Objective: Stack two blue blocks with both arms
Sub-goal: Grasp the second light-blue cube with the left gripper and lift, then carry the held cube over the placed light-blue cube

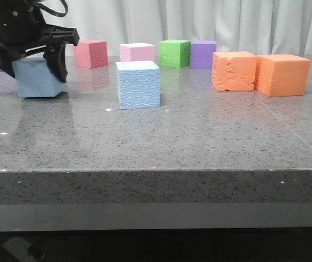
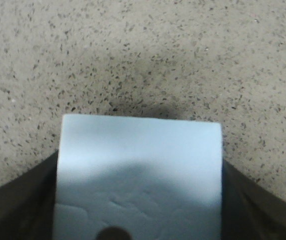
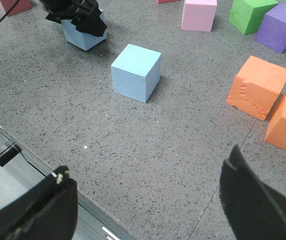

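At table's 10 o'clock, front view: left gripper (image 1: 34, 61) clamped on blue block one (image 1: 35, 78), tilted, low edge about at the tabletop (image 1: 156, 136).
Block two (image 1: 138, 84): flat on table, centre, free, at 3 o'clock of block one, apart.
Right gripper (image 3: 148, 200): fingers (image 3: 255, 205) spread wide, holding nothing, above near table edge.
At 12 to 2 o'clock: pink, green, purple, orange cubes (image 1: 259, 73).

Speckled grey stone tabletop (image 1: 199, 142) with a thick front edge, pale pleated curtain (image 1: 243, 22) along the back at twelve o'clock, soft even light, faint reflections on the polished surface
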### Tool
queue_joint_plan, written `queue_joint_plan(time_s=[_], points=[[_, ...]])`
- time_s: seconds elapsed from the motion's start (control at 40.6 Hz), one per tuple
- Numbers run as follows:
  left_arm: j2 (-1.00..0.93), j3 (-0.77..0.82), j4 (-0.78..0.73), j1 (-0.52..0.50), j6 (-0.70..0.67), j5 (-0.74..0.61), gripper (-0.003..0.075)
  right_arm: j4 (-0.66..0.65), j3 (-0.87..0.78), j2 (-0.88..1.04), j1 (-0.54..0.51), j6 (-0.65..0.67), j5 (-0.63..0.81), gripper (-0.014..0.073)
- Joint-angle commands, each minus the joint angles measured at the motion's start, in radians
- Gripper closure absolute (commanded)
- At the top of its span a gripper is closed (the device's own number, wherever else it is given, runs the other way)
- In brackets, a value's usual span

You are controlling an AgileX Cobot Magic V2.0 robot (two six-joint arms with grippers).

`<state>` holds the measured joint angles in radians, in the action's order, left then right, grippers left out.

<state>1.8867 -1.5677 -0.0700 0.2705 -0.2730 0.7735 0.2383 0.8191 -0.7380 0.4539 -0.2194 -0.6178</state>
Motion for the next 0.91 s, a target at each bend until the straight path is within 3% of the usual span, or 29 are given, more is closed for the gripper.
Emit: queue_joint_plan(time_s=[0.0,0.197,0.369,0.591,0.714,0.886], points=[[-0.076,-0.072,0.009,0.009,0.114,0.003,0.03,0.014,0.024,0.003,-0.004,-0.009,0.061,0.0001],[-0.092,-0.188,0.159,0.04,0.444,0.112,0.03,0.014,0.024,0.003,-0.004,-0.009,0.061,0.0001],[-0.094,-0.29,0.411,0.067,0.815,0.213,0.03,0.014,0.024,0.003,-0.004,-0.009,0.061,0.0001],[-0.092,-0.309,0.584,0.102,1.19,0.312,0.03,0.014,0.024,0.003,-0.004,-0.009,0.061,0.0001],[-0.09,-0.309,0.584,0.13,1.268,0.286,0.03,0.014,0.024,0.003,-0.004,-0.009,0.061,0.0001],[-0.083,-0.309,0.582,0.161,1.277,0.234,0.03,0.014,0.024,0.003,-0.004,-0.009,0.061,0.0001]])
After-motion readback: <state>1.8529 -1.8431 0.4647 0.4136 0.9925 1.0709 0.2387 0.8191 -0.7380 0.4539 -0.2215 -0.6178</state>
